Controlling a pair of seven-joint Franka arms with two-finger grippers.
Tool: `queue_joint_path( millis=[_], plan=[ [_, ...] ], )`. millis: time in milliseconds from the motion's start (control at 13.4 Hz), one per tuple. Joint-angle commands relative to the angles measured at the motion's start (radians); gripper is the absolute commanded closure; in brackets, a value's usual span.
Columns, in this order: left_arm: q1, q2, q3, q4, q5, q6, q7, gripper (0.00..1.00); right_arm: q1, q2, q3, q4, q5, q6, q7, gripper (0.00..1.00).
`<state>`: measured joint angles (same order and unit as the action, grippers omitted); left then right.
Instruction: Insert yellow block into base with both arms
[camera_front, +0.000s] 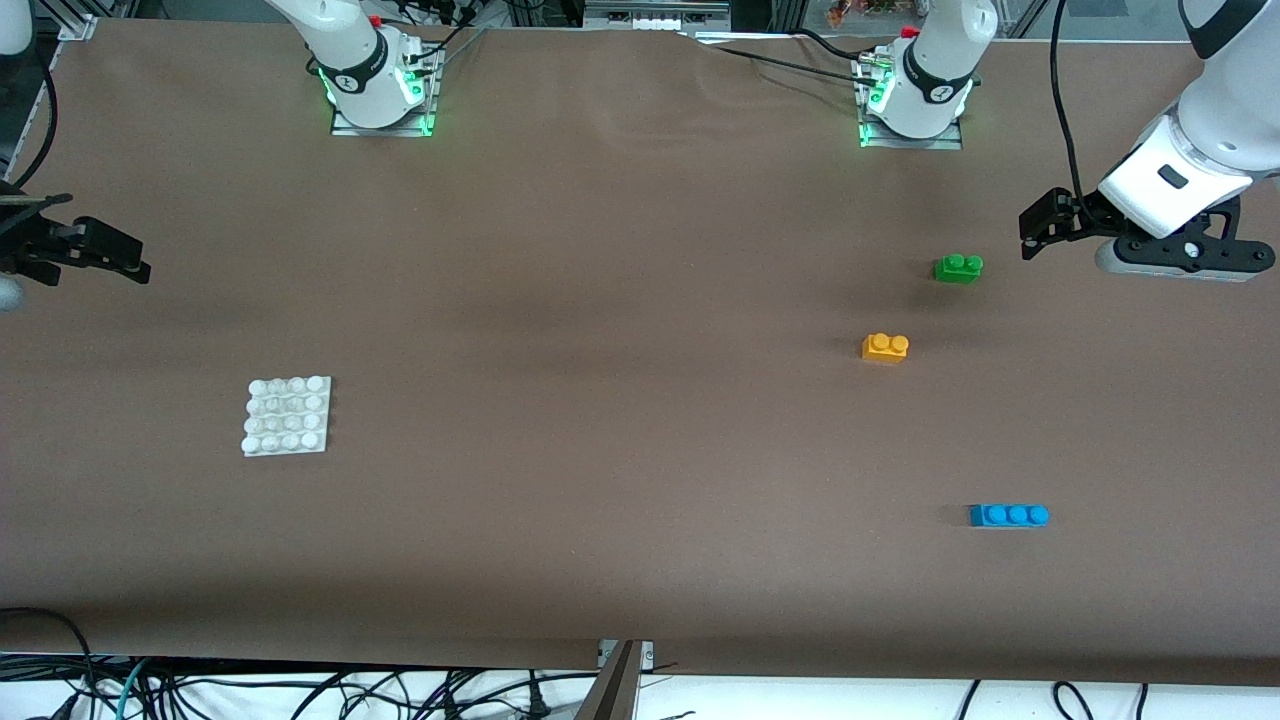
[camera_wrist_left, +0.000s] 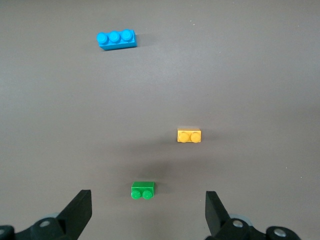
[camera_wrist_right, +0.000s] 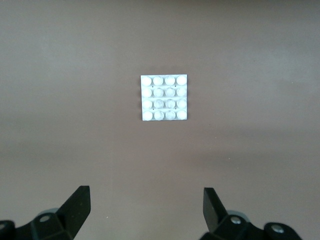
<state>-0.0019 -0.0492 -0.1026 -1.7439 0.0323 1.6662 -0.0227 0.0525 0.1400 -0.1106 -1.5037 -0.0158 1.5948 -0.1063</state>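
The yellow block (camera_front: 885, 347) lies on the table toward the left arm's end, studs up; it also shows in the left wrist view (camera_wrist_left: 189, 136). The white studded base (camera_front: 288, 415) lies toward the right arm's end and shows in the right wrist view (camera_wrist_right: 164, 97). My left gripper (camera_front: 1038, 225) hangs open and empty in the air at the left arm's end of the table; in its wrist view (camera_wrist_left: 148, 212) the green brick lies between its jaws. My right gripper (camera_front: 125, 262) hangs open and empty at the right arm's end, well apart from the base (camera_wrist_right: 146, 210).
A green two-stud brick (camera_front: 958, 268) lies farther from the front camera than the yellow block and shows in the left wrist view (camera_wrist_left: 143, 190). A blue three-stud brick (camera_front: 1008, 515) lies nearer to the front camera, also in the left wrist view (camera_wrist_left: 116, 39). Brown cloth covers the table (camera_front: 600, 400).
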Motion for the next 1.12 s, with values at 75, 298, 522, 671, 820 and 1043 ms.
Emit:
queue_joint_path(
  millis=[75,298,522,671,820,1043],
  plan=[
    [0.002,0.009,0.001,0.027,-0.009,-0.020,0.015,0.00,-0.008,0.150,0.008,0.002,-0.015,0.091,0.007,0.00],
    [0.002,0.011,0.001,0.027,-0.009,-0.020,0.015,0.00,-0.014,0.265,0.008,0.000,-0.010,0.180,0.008,0.00],
    [0.002,0.011,0.001,0.027,-0.009,-0.020,0.015,0.00,-0.051,0.395,0.009,-0.010,-0.003,0.305,0.008,0.00],
    [0.002,0.011,0.001,0.027,-0.009,-0.020,0.015,0.00,-0.051,0.453,0.008,-0.013,-0.003,0.350,0.010,0.00],
    [0.003,0.009,0.001,0.027,-0.009,-0.020,0.015,0.00,-0.054,0.484,0.008,-0.030,-0.001,0.384,0.019,0.00],
    [0.003,0.009,0.001,0.027,-0.009,-0.020,0.017,0.00,-0.054,0.524,0.008,-0.087,-0.001,0.499,0.022,0.00]
  ],
)
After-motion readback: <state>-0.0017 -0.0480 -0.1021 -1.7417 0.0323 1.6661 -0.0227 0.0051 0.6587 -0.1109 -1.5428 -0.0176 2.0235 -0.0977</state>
